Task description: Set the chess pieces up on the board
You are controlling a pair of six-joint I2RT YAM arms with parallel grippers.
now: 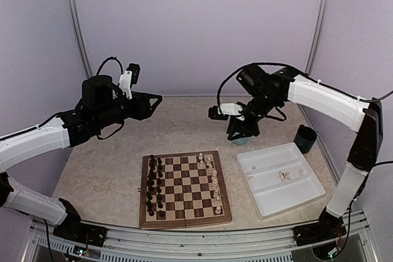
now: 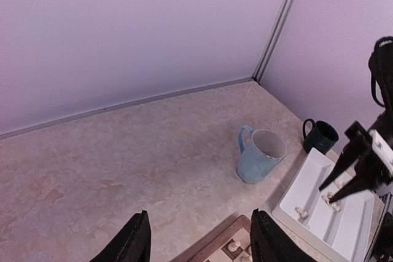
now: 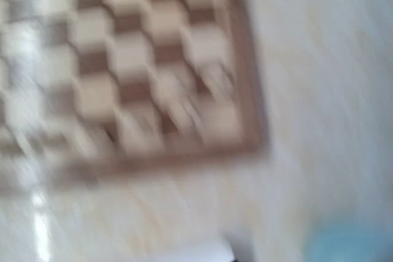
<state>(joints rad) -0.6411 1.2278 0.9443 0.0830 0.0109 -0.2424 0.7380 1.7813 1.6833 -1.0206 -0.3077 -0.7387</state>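
Note:
The board (image 1: pixel 184 216) lies at the table's front middle. Dark pieces fill its left columns. Several cream-white chess pieces (image 1: pixel 212 179) stand along its right side. More cream pieces (image 1: pixel 284 175) lie in the white tray (image 1: pixel 288 197). My left gripper (image 1: pixel 156 105) hangs open and empty, high above the table behind the board's left side. Its fingers (image 2: pixel 132 243) frame the board's far corner (image 2: pixel 236 228). My right gripper (image 1: pixel 242 138) is raised between the board and the tray. In the left wrist view its jaws (image 2: pixel 325 193) look spread with nothing between them. The right wrist view is blurred and shows part of the board (image 3: pixel 135 59).
A light blue mug (image 2: pixel 261 154) stands behind the tray's far corner, mostly hidden by my right gripper in the top view. A dark green mug (image 1: pixel 305 138) stands at the far right by the wall. The tray (image 2: pixel 325 231) lies right of the board.

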